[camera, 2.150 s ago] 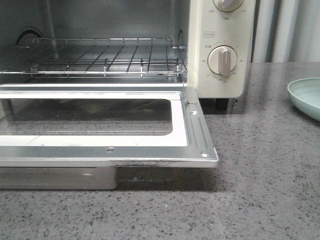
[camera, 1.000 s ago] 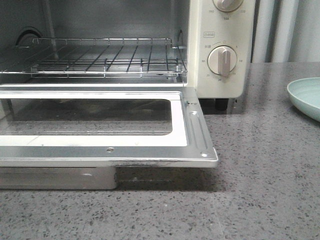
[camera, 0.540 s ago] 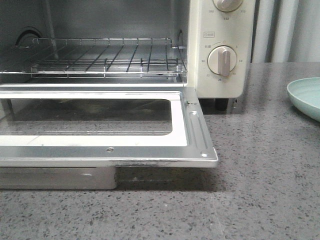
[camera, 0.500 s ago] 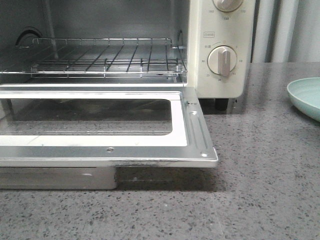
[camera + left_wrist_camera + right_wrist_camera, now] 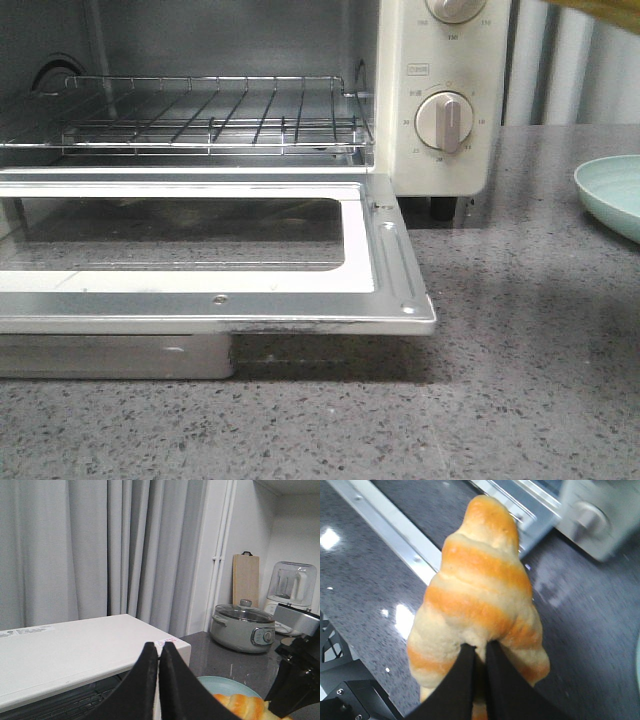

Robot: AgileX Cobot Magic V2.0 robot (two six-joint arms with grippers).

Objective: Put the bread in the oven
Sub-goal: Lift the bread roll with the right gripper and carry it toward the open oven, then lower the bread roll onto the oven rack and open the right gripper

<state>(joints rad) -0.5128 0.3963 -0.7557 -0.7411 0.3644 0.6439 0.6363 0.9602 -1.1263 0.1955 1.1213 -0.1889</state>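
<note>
oven (image 5: 440, 90): fills the upper left of the front view, door (image 5: 215, 250) dropped flat, wire rack (image 5: 200, 115) bare, so it's ready.
bread (image 5: 480, 597): dead centre of my right wrist view, up off the counter near the door's corner.
right gripper (image 5: 480, 667): fingers clamped on the roll's fat middle.
left gripper (image 5: 159, 652): tips pressed together, empty.
feel: probably light and squishy with a glossy crust, so I'd go easy or it dents.

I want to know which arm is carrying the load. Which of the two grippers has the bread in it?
The right gripper: its fingers pinch the bread over the counter by the oven door. The left gripper is shut on nothing, in front of the oven.
</note>
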